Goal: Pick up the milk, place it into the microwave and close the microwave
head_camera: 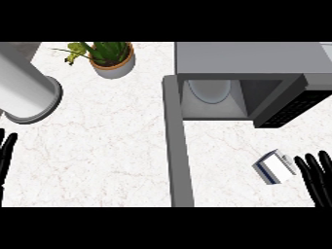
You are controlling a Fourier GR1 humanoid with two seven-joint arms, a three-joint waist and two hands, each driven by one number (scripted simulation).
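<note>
Both hands are open and hold nothing, so I judge my right hand [325, 179] should curl round the milk [275, 167] just beside it at lower right, below the open microwave [249, 63].

counter [103, 141] – white marble | potted plant [111, 57] – far edge | grey cylinder [14, 87] – left

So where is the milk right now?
In the head view the milk lies on the counter at the lower right, just left of the right hand and in front of the open microwave.
</note>
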